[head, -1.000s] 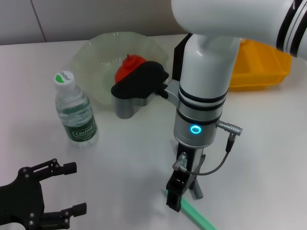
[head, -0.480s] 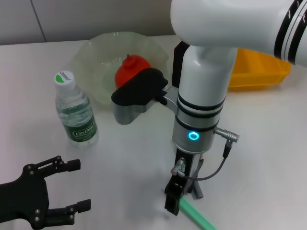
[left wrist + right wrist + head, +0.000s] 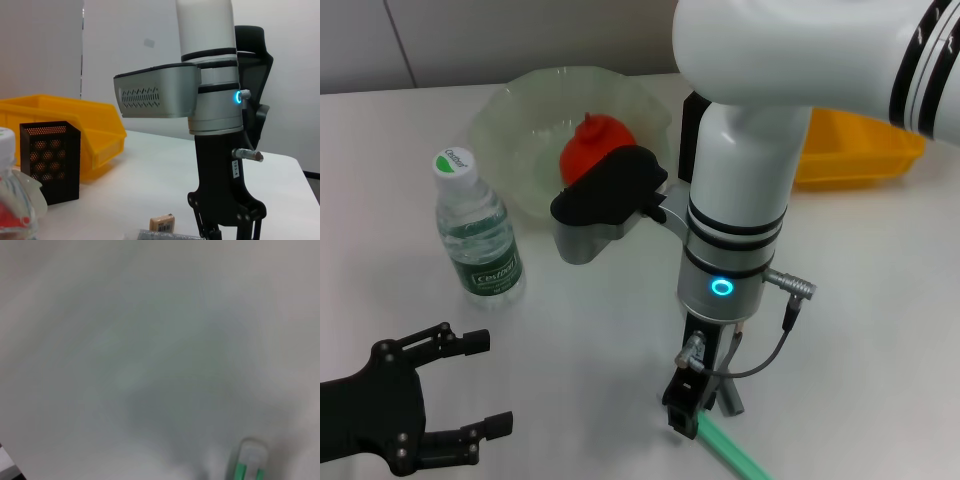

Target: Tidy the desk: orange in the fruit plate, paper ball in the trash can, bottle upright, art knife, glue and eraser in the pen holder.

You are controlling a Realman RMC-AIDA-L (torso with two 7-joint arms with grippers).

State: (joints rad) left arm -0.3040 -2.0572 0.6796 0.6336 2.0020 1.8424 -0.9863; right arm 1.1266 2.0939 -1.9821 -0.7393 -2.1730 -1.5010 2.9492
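Note:
My right gripper (image 3: 705, 402) stands open, low over the desk (image 3: 590, 330), its fingers astride the far end of the green art knife (image 3: 732, 452). That knife's green-and-white tip (image 3: 248, 463) shows in the right wrist view. The tan eraser (image 3: 162, 222) lies beside the right gripper (image 3: 227, 225). The orange (image 3: 590, 138) sits in the fruit plate (image 3: 525, 110). The bottle (image 3: 475, 235) stands upright. The black mesh pen holder (image 3: 50, 160) stands in front of the yellow trash can (image 3: 860, 145). My left gripper (image 3: 440, 410) rests open at the near left. Paper ball and glue are out of view.
My right arm's wrist camera housing (image 3: 605, 205) juts out over the fruit plate's near rim. The arm hides most of the pen holder in the head view. A grey object (image 3: 160, 235) peeks in beside the eraser; I cannot tell what it is.
My right gripper has closed a little over the knife's end, covering the green tip that showed beside its finger. The left gripper shifted slightly.

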